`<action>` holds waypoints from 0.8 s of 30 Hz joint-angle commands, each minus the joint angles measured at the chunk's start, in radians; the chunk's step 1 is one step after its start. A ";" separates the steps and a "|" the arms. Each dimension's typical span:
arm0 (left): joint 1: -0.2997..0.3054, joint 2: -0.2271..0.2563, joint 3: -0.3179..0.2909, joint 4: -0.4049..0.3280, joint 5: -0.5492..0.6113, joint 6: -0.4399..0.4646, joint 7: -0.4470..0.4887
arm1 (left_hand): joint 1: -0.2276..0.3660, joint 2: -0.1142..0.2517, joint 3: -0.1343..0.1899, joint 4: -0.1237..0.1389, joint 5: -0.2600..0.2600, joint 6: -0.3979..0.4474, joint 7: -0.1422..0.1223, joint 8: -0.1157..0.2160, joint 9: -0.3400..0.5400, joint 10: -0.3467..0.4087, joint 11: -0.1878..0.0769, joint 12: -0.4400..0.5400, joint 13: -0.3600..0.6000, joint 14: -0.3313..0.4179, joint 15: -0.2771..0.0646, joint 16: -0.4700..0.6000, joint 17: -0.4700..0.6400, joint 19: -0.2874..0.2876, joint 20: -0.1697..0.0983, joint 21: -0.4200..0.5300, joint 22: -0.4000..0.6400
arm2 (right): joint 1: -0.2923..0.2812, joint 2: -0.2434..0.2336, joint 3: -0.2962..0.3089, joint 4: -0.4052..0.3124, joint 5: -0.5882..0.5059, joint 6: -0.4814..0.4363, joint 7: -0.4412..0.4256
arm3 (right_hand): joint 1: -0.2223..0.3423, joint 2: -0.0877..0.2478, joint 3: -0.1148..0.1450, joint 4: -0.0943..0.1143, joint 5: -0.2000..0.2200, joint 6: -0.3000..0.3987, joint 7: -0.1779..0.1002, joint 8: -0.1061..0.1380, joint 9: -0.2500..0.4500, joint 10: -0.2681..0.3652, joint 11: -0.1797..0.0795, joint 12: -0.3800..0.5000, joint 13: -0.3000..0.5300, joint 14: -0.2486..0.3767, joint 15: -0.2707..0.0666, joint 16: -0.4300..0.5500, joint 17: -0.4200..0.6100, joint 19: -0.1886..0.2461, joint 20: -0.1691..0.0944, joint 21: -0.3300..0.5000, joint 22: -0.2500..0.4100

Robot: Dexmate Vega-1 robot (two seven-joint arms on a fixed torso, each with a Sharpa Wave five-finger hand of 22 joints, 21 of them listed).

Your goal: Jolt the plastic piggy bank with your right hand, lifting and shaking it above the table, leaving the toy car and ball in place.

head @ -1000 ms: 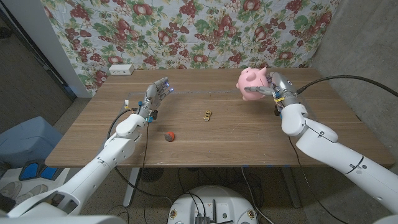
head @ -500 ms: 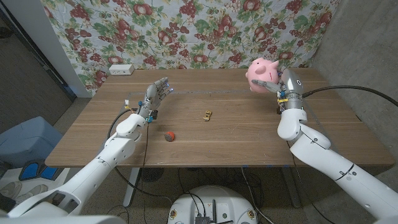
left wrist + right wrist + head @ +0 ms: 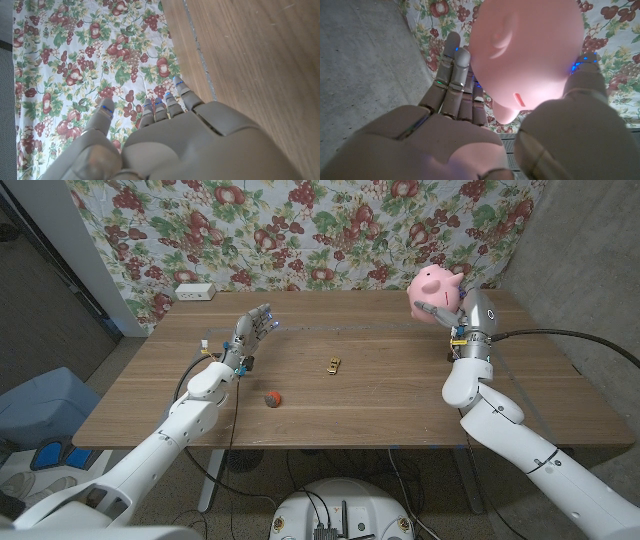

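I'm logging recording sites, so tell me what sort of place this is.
Probably an improvised robot test room, not a home. A fruit-print cloth backdrop hangs behind a bare wooden table, beside a plain grey wall. A power strip sits at the table's far edge, and a cable trails from the right arm.

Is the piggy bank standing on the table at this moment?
No, the right hand holds the pink piggy bank in the air above the table, as the head view shows.

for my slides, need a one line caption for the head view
Right hand holds pink plastic piggy bank aloft; yellow toy car and red ball sit below.
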 commanded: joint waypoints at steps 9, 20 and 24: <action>-0.017 -0.008 0.005 0.023 0.001 0.000 -0.009 | -0.008 0.018 0.006 0.001 0.005 0.008 0.000 0.004 0.005 0.000 -0.001 0.002 0.005 0.003 -0.028 0.001 0.003 0.007 -0.001 -0.005 0.003 | 0.015 -0.046 0.003 -0.022 0.013 -0.023 0.127 | 0.360 0.376 0.184 0.025 0.165 0.365 -0.090 0.002 0.127 0.314 -0.220 0.064 0.234 0.093 -0.204 -0.003 0.001 -0.010 -0.010 0.019 -0.011; -0.017 -0.008 0.005 0.021 0.002 0.003 -0.005 | -0.008 0.018 0.007 0.001 0.005 0.008 0.000 0.004 0.005 0.001 -0.001 0.002 0.005 0.002 -0.029 0.001 0.003 0.007 -0.002 -0.005 0.003 | 0.088 -0.167 -0.027 -0.068 0.112 -0.093 0.407 | 0.357 0.375 0.186 0.024 0.167 0.368 -0.086 -0.003 0.127 0.317 -0.211 0.062 0.235 0.092 -0.203 -0.005 0.001 -0.019 -0.006 0.032 -0.022; -0.017 -0.007 0.005 0.019 0.003 0.004 -0.003 | -0.008 0.018 0.007 0.001 0.005 0.008 -0.001 0.004 0.005 0.001 -0.001 0.003 0.005 0.003 -0.029 0.001 0.003 0.008 -0.001 -0.005 0.003 | 0.115 -0.190 -0.044 -0.071 0.136 -0.104 0.460 | 0.356 0.374 0.186 0.024 0.168 0.367 -0.085 -0.003 0.130 0.316 -0.208 0.062 0.236 0.092 -0.202 -0.004 0.002 -0.022 -0.004 0.036 -0.025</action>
